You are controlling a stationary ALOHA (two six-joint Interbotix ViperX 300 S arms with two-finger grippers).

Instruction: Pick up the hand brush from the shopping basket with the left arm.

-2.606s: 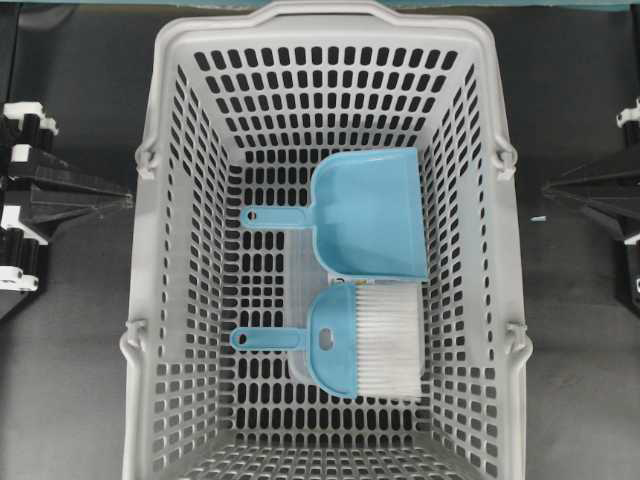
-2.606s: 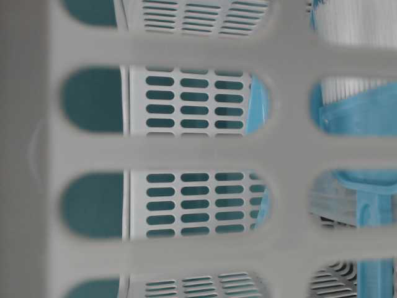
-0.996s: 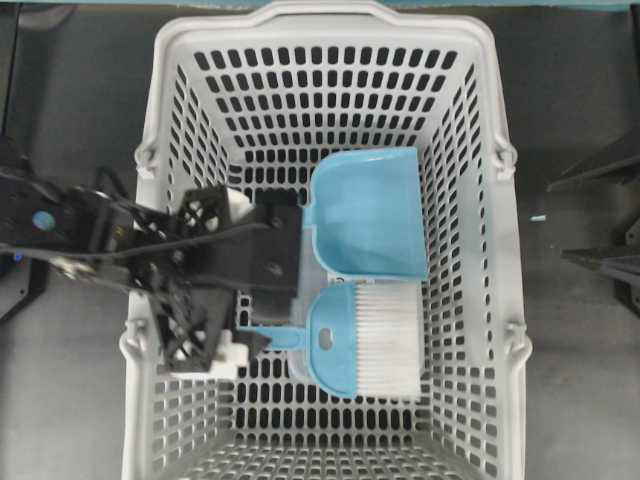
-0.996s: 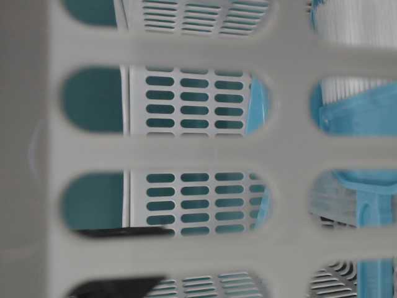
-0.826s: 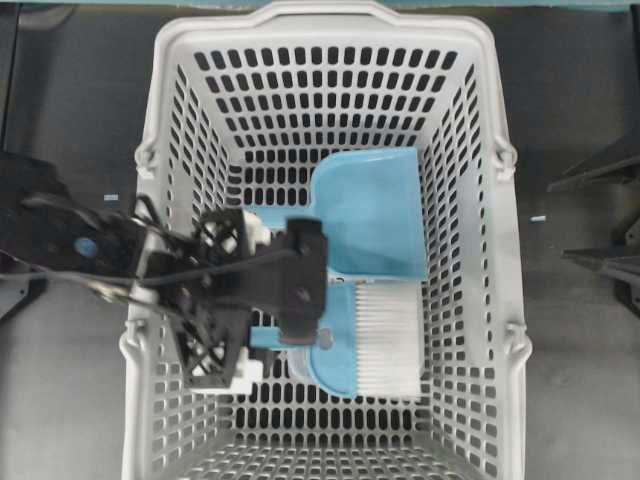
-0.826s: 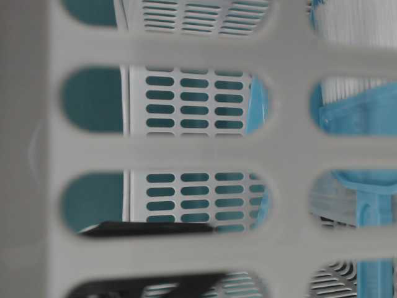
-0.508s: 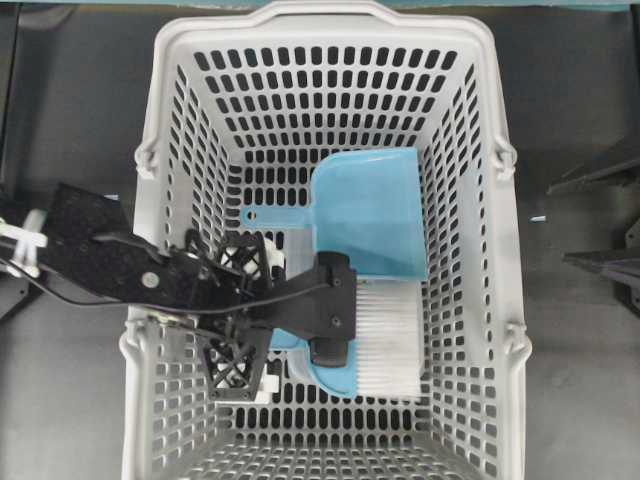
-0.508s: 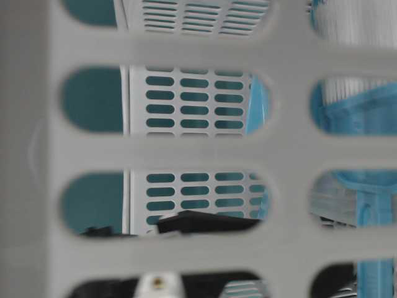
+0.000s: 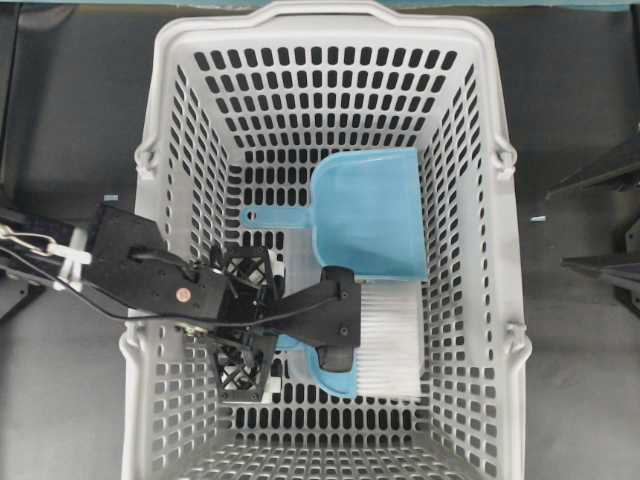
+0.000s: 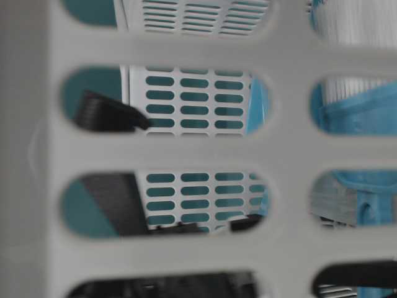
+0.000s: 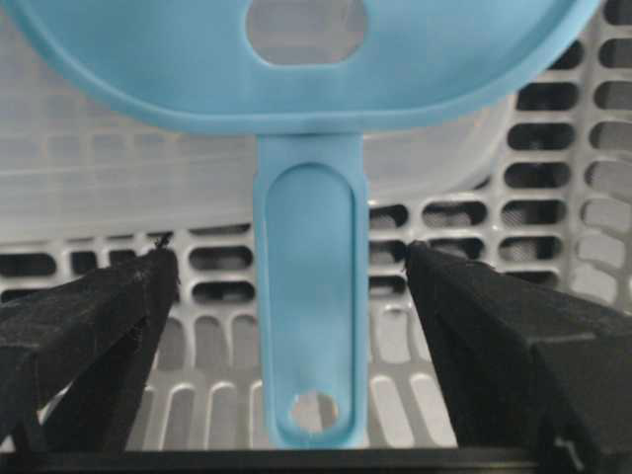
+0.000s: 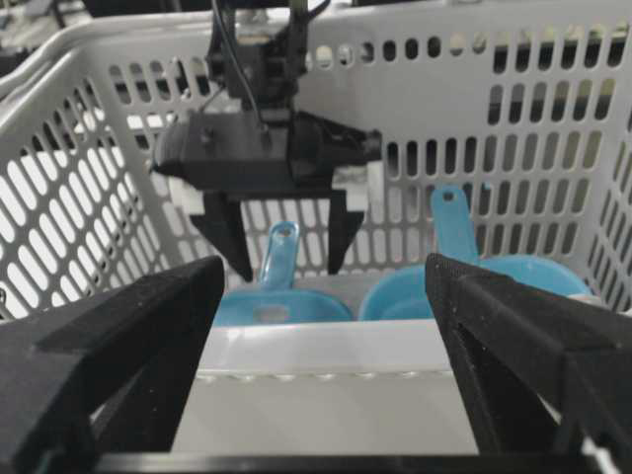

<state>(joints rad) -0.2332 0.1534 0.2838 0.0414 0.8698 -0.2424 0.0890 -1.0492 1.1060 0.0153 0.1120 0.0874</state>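
The black left arm (image 9: 140, 275) with lattice-patterned parts and thin cables comes in from about 9 o'clock in the overhead view, wrist tipped down. Its black two-finger gripper (image 12: 288, 259) hangs with both fingers (image 12: 229, 235) spread wide, the brush handle between them. The right arm's black gripper (image 12: 321, 385) sits wide open too, but empty.

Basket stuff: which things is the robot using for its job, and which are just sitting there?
For the job:
hand brush
shopping basket
left gripper, open around the brush handle

Just there:
dustpan
right gripper, open
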